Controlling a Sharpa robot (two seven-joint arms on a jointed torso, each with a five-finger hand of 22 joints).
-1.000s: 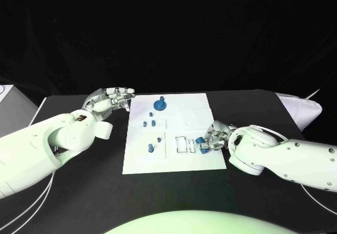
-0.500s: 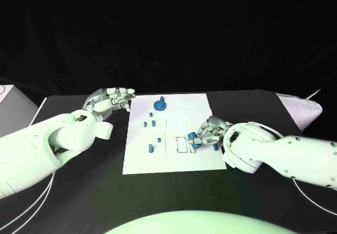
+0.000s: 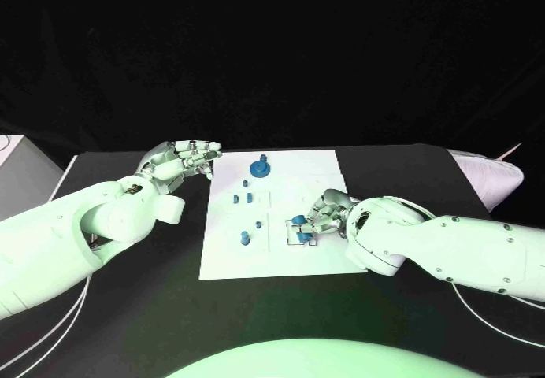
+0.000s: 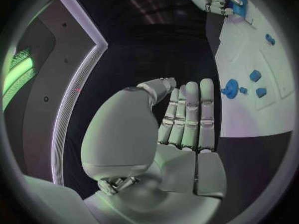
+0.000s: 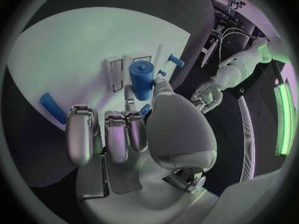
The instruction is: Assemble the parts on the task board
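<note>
The right hand [image 3: 321, 214] holds a blue part [image 5: 142, 79] pinched between thumb and fingers, just above the slots [image 3: 298, 232] in the middle of the board [image 3: 301, 177]; its long axis lies about level. The left hand [image 3: 182, 161] is at the board's far left corner, fingers together and holding nothing; the right one is nearer, so I think the part must go down into a slot.

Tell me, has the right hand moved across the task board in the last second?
Yes. The right hand, holding a blue part, has moved from the task board's right edge in toward its middle, over the slots.
</note>
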